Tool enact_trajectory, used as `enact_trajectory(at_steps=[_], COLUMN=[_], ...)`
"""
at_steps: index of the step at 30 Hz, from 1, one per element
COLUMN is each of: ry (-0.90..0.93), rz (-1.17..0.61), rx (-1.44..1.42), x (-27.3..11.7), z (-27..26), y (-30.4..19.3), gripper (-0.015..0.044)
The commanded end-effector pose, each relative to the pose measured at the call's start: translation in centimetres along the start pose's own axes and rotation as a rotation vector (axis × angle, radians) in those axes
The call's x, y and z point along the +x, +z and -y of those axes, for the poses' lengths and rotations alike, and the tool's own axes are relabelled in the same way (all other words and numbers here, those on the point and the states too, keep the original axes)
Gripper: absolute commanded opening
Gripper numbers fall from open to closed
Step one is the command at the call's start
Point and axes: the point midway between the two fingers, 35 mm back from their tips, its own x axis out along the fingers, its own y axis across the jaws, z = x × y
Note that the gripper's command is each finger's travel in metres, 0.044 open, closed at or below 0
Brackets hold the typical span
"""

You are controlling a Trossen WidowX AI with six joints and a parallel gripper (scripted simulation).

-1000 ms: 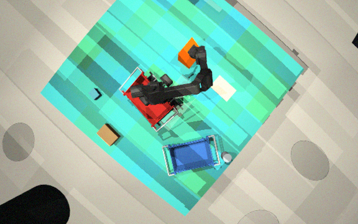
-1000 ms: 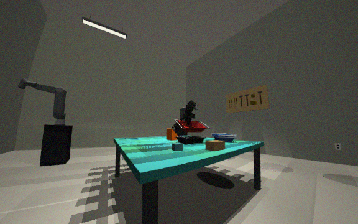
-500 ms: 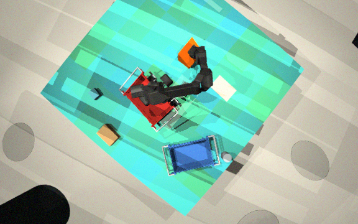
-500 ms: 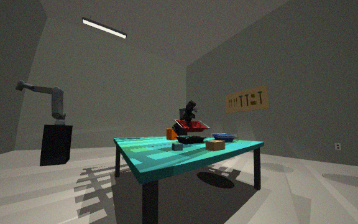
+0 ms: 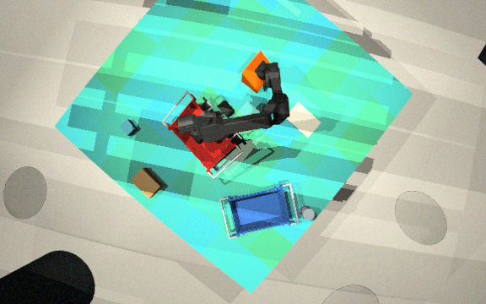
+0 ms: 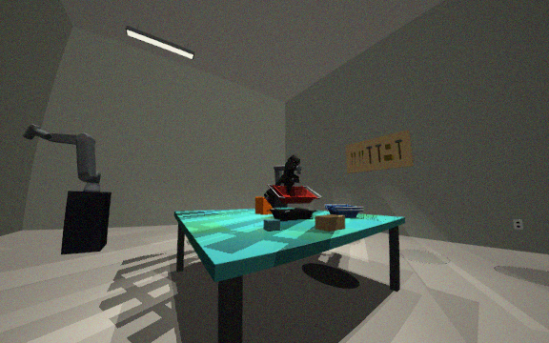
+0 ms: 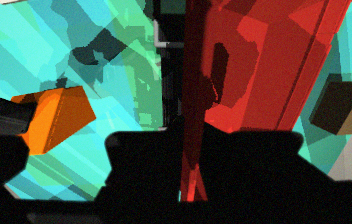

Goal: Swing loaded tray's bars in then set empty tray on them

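Note:
My gripper [image 5: 213, 120] [image 7: 185, 119] is shut on a long side wall of the red tray [image 5: 213, 152] [image 6: 300, 193] [image 7: 282, 65]. It holds that tray in the air above the black tray [image 5: 239, 138] [image 6: 294, 215], with a gap between them in the exterior view. The red tray looks close to level, and its wire bars stand out over its ends. The black tray stands on the table, mostly hidden from above by the red tray and the arm. Its load and the position of its bars cannot be made out.
A blue tray [image 5: 261, 211] [image 6: 346, 211] with bars swung out stands apart, beside a grey cylinder [image 5: 308, 213]. An orange block [image 5: 252, 78] [image 6: 261, 205] [image 7: 52, 120] is near the arm's base. A brown block [image 5: 146, 182] [image 6: 330, 222], a small blue-grey block [image 5: 128, 127] [image 6: 272, 225] and a white square [image 5: 305, 120] also lie there.

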Motion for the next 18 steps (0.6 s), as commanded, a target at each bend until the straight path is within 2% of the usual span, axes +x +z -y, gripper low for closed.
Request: enact_trajectory(at_steps=[1, 18], ry=[-0.025, -0.025], rz=[0.0, 0.001], rx=[0.0, 0.0], x=[0.0, 2.5], z=[0.2, 0.2], y=[0.1, 0.0], gripper=[0.0, 0.0])
